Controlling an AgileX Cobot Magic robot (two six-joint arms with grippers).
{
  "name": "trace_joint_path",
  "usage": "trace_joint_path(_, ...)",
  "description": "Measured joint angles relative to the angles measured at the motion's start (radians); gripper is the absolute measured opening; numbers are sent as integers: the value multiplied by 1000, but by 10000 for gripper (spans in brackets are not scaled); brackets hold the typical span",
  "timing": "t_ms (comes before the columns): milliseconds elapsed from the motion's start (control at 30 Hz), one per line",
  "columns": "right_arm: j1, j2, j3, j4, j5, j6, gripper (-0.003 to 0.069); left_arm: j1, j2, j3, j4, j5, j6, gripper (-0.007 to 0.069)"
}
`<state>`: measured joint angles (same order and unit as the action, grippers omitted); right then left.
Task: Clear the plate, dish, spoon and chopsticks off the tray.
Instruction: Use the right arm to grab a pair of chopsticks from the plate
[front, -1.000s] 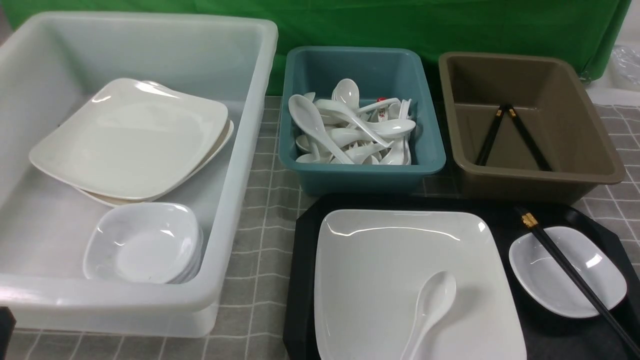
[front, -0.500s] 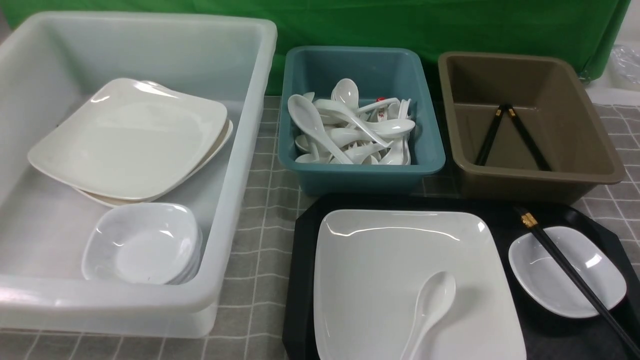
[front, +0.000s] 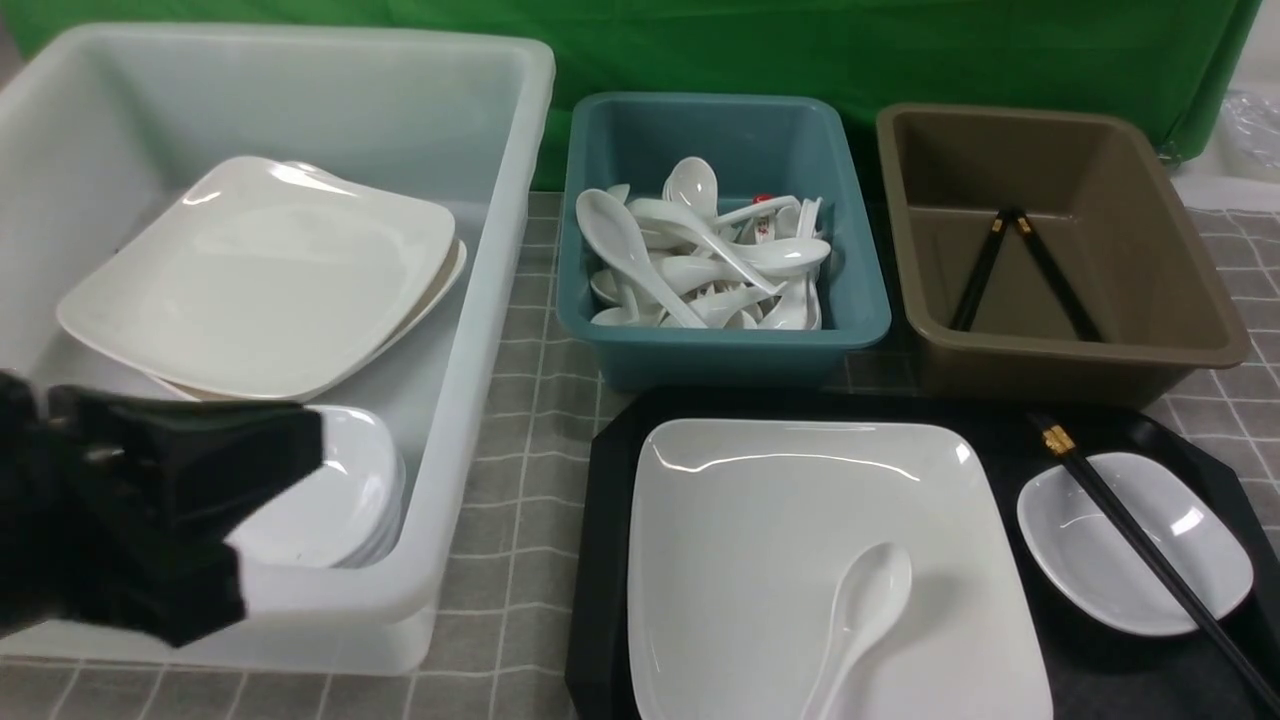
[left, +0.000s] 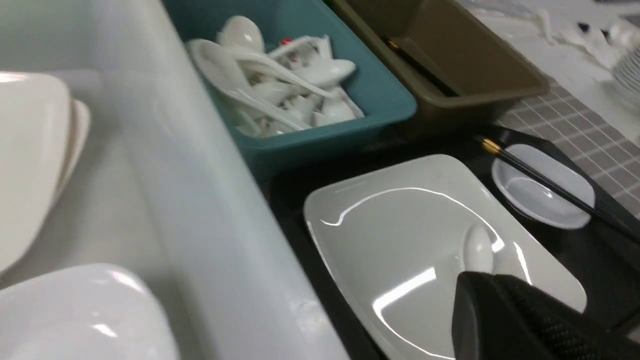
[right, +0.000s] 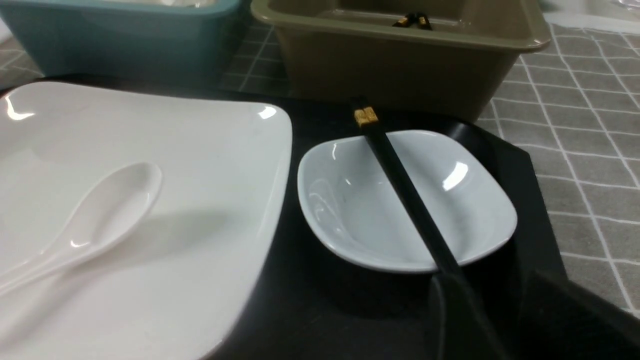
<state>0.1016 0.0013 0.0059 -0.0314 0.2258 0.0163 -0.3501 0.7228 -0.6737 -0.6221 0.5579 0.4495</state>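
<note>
Black and blurred, the left gripper (front: 150, 510) hangs before the tub (front: 470, 330), whether spread or closed unreadable — the right gripper (right: 492, 290) stands spread over the tray (right: 520, 170), the chopsticks (right: 400, 185) lying lengthwise from it across the dish (right: 350, 210), gold-banded ends farthest.

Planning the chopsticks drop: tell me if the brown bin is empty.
Not empty. Two black chopsticks with gold bands lie on the floor of the brown bin, spread in a V.
</note>
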Motion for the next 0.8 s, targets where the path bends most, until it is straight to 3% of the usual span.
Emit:
trace_joint_path(133,0,0,0,48,-102,144,239,-95,88,-29,6,-21,3,7)
trace_joint_path(167,0,0,0,53,-117,172,239,-100,91,-29,6,-21,3,7)
trace_joint_path(233,0,0,0,74,-214,368,239,-117,106,-29,7,-17,4,7)
trace_joint_path(433,2,0,-2,84,-320,593,237,-120,101,-29,10,-14,11,7)
trace_joint_path(567,33,63,-102,86,-158,532,216,-121,101,-30,10,-9,12,7)
trace_joint_path(700,136,387,-421,86,183,224,195,-121,101,-30,10,4,18,7)
trace_joint_path(800,193,638,-607,79,415,96,199,-122,97,-30,10,5,36,7)
